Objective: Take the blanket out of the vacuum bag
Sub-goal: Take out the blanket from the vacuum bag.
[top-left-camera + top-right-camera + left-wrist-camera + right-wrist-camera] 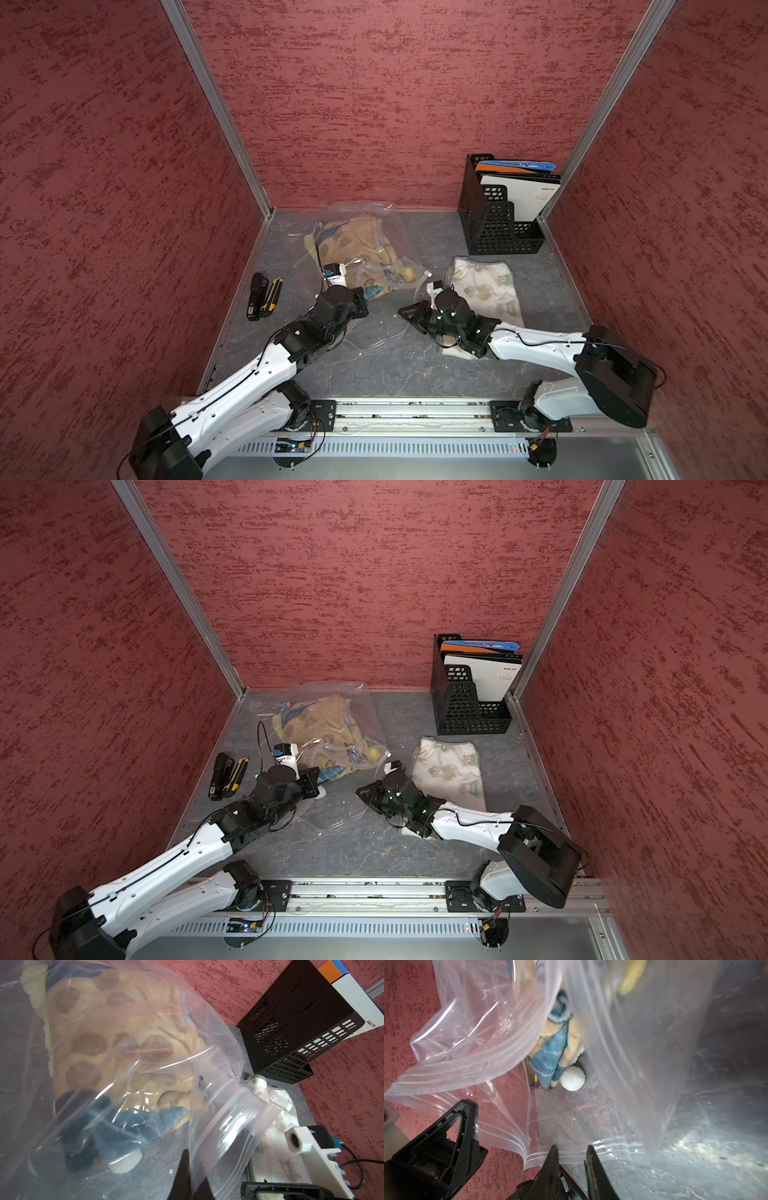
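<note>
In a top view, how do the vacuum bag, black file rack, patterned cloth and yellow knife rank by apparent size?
1. vacuum bag.
2-3. black file rack and patterned cloth look alike; the right arm covers part of the cloth.
4. yellow knife.

Vacuum bag (405, 241): clear, crinkled plastic, lying on the bench just left of centre frame in both top views, far end by the back wall. Its mouth faces the bottom of the frame and gapes, unzipped. Zip strip (228, 1126) curls up off the bench, with a small white slider clip (280, 1103) at one end. Round white pom-pom (572, 1078) sits low near the mouth. Blanket (357, 241): tan fleece with brown spots plus blue and yellow patches. It's bunched up inside the bag, blue corner just beside the pom-pom.
</note>
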